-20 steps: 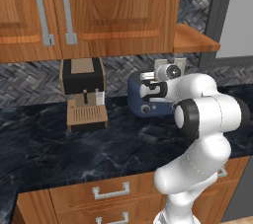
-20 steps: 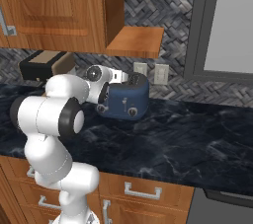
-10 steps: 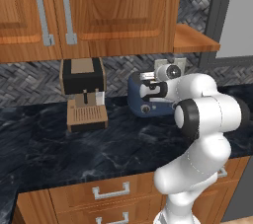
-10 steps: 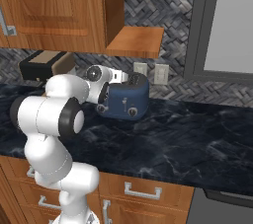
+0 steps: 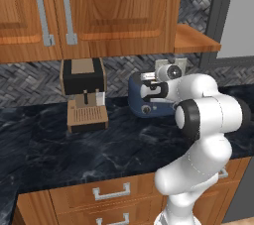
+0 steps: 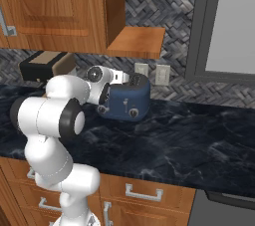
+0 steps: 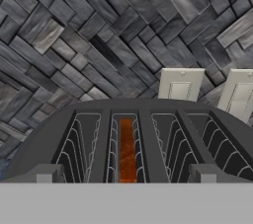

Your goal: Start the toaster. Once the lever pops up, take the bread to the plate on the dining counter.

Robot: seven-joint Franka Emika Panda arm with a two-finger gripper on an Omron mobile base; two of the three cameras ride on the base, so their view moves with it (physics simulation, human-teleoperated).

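Here the hand [image 5: 149,90] hovers with its jaws spread wide and empty over the near end of the toaster [image 6: 130,101], which sits on the black tabletop [image 6: 199,140] against the backsplash. A slice [image 7: 127,150] glows orange in its slot; grabbing before the lever pops risks jamming.

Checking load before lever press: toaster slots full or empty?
One loaded: hand view shows an orange-brown slice standing in one toaster slot; the other slots look empty.

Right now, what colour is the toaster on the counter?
Dark blue; the toaster shows best in the right base view.
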